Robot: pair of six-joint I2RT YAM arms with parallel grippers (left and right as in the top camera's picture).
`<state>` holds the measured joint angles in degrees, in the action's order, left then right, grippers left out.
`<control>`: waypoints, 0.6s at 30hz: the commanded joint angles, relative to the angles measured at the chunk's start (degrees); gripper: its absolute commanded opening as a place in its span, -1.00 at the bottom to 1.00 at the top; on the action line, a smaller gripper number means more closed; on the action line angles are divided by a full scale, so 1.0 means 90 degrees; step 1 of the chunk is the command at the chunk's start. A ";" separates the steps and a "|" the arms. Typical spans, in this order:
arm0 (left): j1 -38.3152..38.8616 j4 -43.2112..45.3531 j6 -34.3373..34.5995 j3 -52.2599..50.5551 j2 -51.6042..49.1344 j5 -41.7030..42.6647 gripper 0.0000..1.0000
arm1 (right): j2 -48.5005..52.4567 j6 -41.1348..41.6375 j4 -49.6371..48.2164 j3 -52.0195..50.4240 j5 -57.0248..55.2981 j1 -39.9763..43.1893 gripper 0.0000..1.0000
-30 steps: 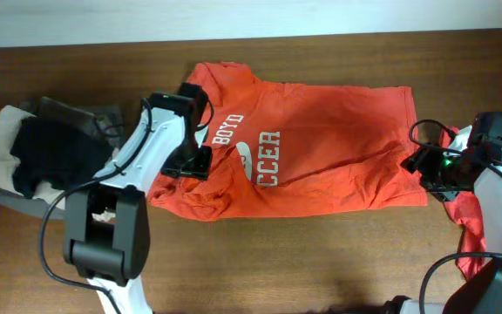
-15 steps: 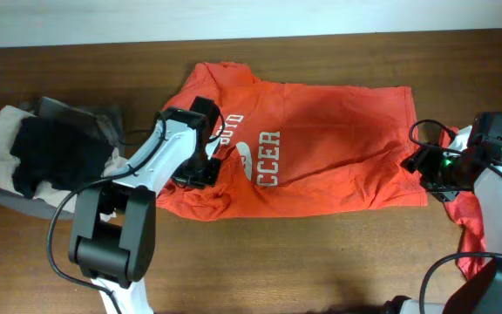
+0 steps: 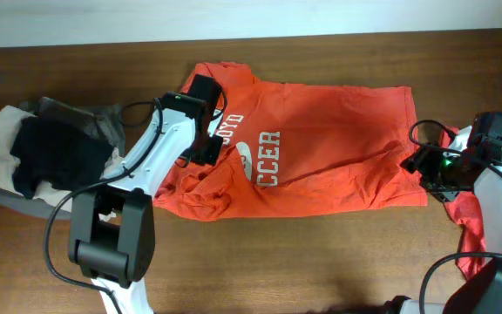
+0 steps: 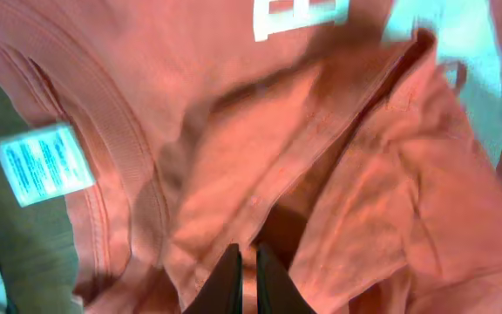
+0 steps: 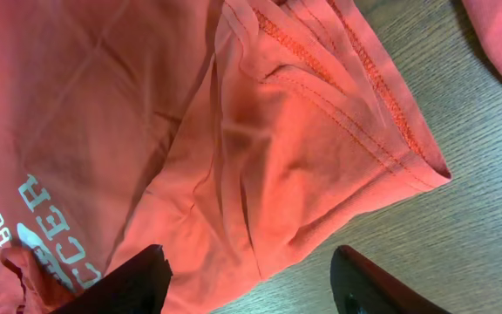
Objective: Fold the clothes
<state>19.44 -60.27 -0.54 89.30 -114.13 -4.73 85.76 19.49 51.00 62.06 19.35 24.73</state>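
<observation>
Left hand (image 4: 244, 266) nearly closed, seemingly pinching shirt (image 3: 321, 166) | right hand (image 5: 249, 255) wide, empty | shirt rumpled on bench (image 3: 321, 262) | no fold completed.

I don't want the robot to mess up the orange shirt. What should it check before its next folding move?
1. Is the orange shirt flat? Not ok: its collar side is bunched and wrinkled.
2. Is the left end effector holding cloth? Cannot tell: its fingers are nearly together over a fold.
3. Is the right end effector ready to grab? Ok: it is wide open by the hem corner.
4. Is the shirt fully on the table? Ok.
5. Is the pile of other clothes out of the way? Ok: it lies apart.
</observation>
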 commanded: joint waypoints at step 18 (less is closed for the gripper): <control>-0.0041 -0.0131 -0.0185 -0.0687 0.0027 0.0741 -0.19 | -0.0070 -0.0017 0.0056 0.0119 -0.0080 0.0005 0.30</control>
<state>19.44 -61.98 -1.54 83.44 -114.13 3.86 85.76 19.46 51.42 62.06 19.35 24.73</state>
